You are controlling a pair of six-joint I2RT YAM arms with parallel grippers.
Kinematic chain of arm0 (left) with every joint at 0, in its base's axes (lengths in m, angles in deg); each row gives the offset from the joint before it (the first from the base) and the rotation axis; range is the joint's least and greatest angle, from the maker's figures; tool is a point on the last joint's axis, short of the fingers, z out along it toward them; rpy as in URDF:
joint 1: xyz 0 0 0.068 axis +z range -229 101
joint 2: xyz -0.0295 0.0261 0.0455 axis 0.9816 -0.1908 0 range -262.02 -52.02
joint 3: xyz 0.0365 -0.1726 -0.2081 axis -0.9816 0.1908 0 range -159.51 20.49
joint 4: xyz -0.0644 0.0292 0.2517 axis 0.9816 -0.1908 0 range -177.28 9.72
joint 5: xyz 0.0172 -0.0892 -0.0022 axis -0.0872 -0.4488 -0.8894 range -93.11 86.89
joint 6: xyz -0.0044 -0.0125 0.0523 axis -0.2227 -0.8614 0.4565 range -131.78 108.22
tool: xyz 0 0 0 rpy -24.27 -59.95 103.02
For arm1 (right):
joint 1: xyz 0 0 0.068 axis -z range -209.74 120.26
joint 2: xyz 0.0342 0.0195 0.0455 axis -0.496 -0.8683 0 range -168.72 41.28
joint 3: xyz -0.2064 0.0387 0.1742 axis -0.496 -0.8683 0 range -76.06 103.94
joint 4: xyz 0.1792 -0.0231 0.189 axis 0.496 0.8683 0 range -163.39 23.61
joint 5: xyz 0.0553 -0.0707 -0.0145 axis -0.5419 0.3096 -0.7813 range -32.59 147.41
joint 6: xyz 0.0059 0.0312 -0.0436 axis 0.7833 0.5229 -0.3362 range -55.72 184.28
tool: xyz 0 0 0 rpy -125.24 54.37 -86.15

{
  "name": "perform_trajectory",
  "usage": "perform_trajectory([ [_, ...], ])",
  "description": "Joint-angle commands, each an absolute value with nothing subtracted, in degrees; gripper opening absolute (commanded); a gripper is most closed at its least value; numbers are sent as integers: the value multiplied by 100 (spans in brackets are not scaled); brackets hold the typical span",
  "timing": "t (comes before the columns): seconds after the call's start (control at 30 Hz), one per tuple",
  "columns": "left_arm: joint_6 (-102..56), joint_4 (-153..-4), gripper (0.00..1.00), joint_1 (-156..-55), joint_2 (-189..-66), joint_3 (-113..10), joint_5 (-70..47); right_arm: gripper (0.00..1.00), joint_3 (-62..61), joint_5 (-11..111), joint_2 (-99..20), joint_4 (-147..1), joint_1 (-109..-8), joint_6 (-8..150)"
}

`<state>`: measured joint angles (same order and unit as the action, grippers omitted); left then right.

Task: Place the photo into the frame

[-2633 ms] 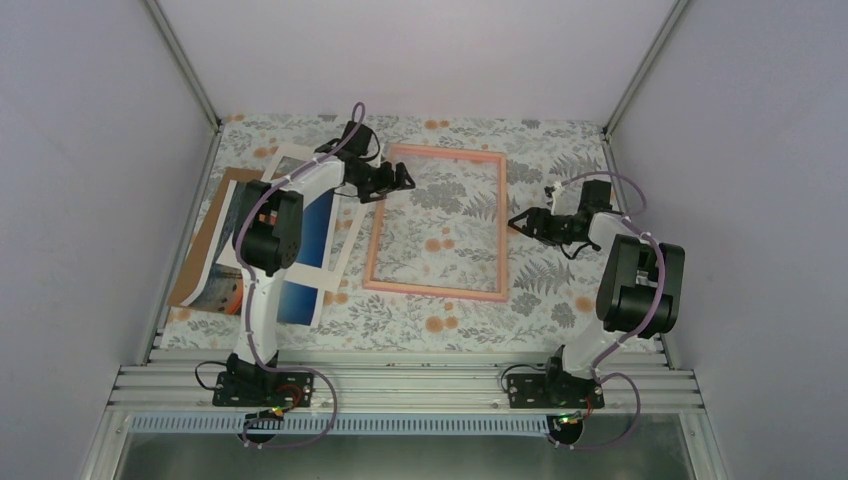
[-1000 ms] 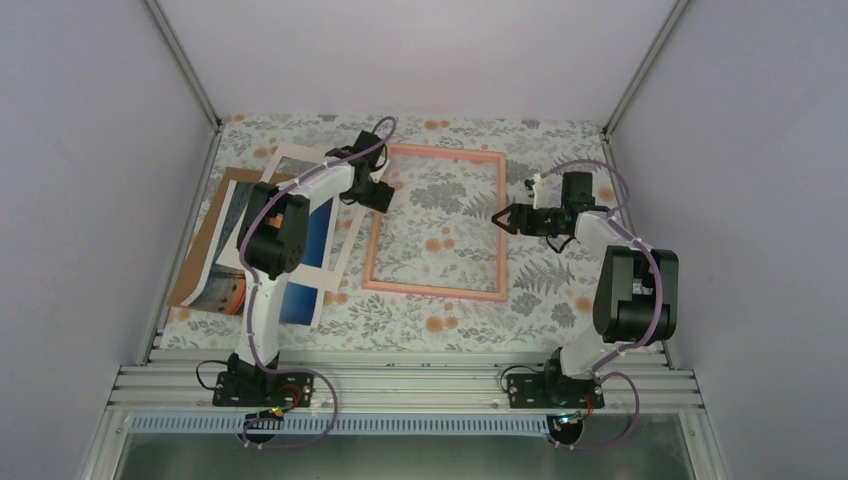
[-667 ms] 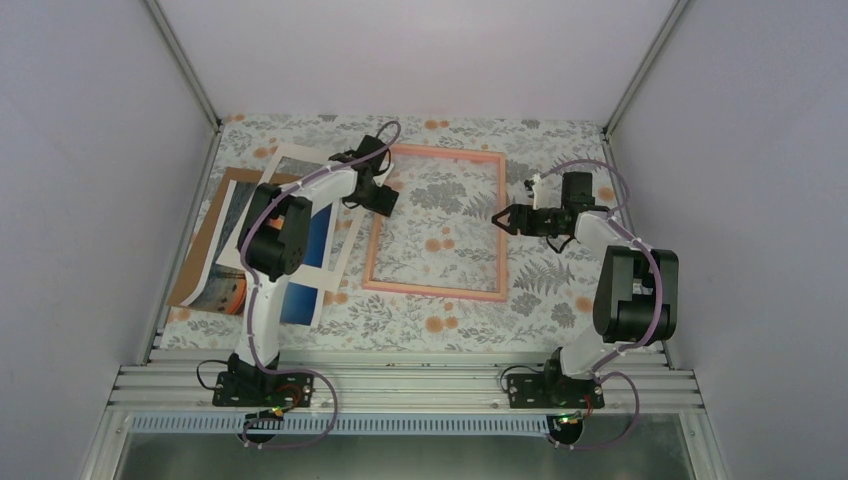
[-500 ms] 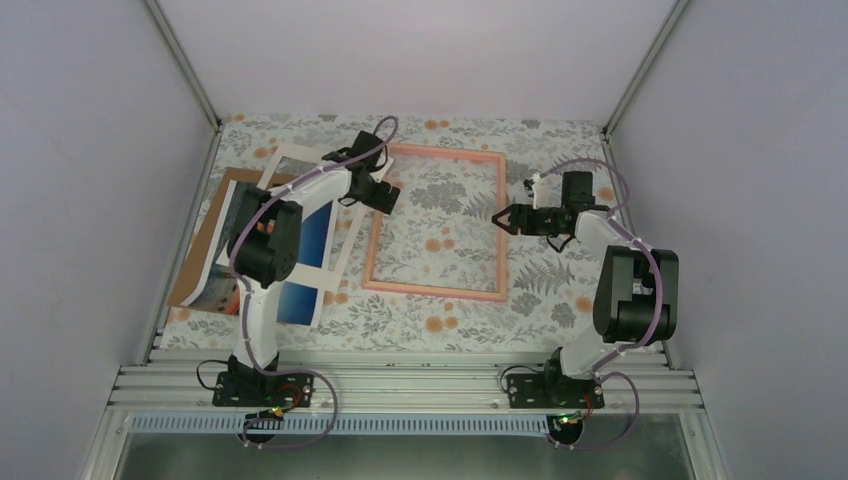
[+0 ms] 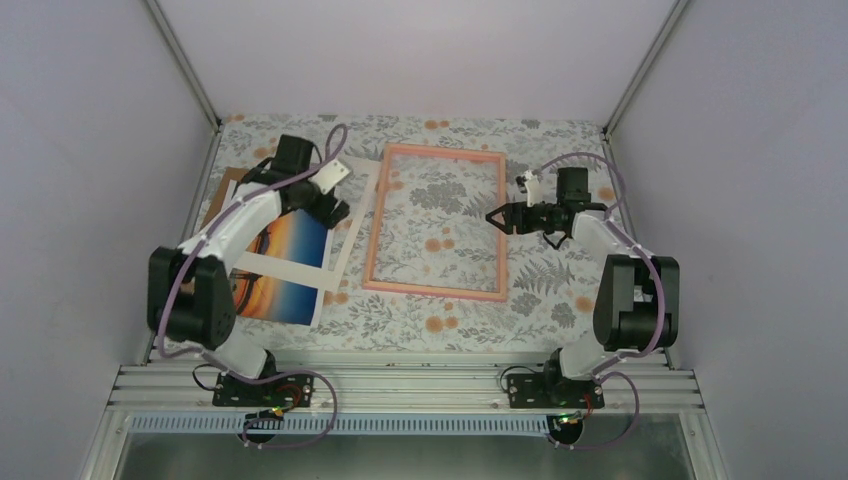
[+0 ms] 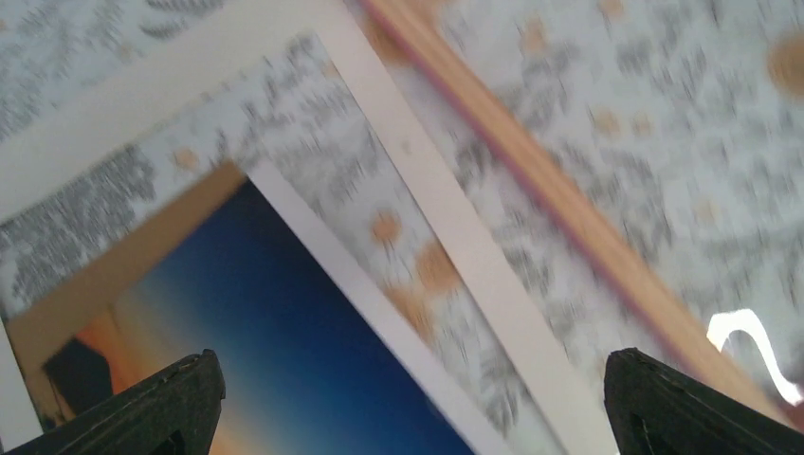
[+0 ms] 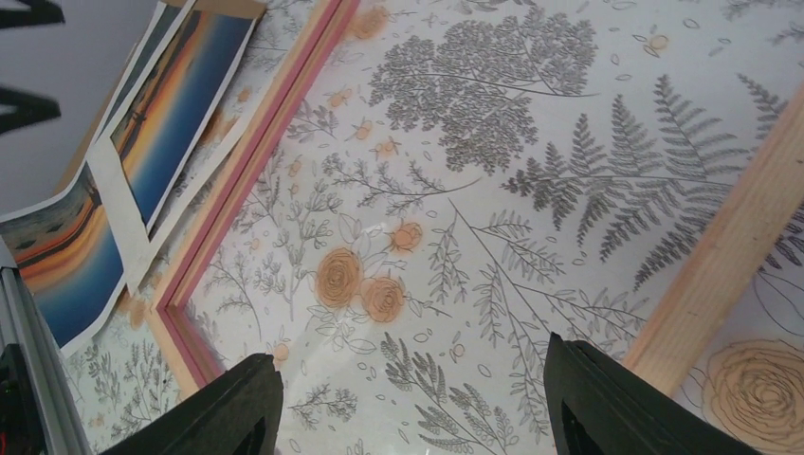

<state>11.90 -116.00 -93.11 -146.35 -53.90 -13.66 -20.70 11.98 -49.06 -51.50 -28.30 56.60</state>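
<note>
The photo (image 5: 298, 234), an orange sunset with blue sky, lies flat at the table's left, and a white mat (image 5: 347, 236) lies across it. The pink frame (image 5: 436, 289) lies in the middle with only the floral cloth showing inside it. My left gripper (image 5: 336, 212) hovers open over the mat's right side, nothing between its fingers. The left wrist view shows the photo (image 6: 256, 360), the mat (image 6: 474, 256) and the frame's rail (image 6: 559, 213). My right gripper (image 5: 497, 218) hangs open and holds nothing at the frame's right rail (image 7: 730, 256), with the photo (image 7: 180, 104) beyond.
A brown backing board (image 5: 222, 189) peeks out from under the photo's far left. Pale grey-white walls enclose the table on three sides. An aluminium rail (image 5: 400, 385) with both arm bases runs along the near edge.
My left arm has swung left, from the frame's upper-left corner to above the mat and photo, and its jaws have stayed open. The right gripper has moved a little left and risen.
</note>
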Motion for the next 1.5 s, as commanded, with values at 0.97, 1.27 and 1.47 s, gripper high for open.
perform_trajectory([
  [0.97,383,-10097,74,-11668,-14484,-2493,2931,70,-2406,2559,-3563,-4740,-2729,5253],
  [1.27,330,-10232,44,-11671,-14958,-2669,3202,69,-2435,2529,-3431,-4757,-2671,5265],
  [1.47,320,-10400,14,-11662,-14701,-2900,3229,69,-2464,2471,-3259,-4745,-2671,5235],
])
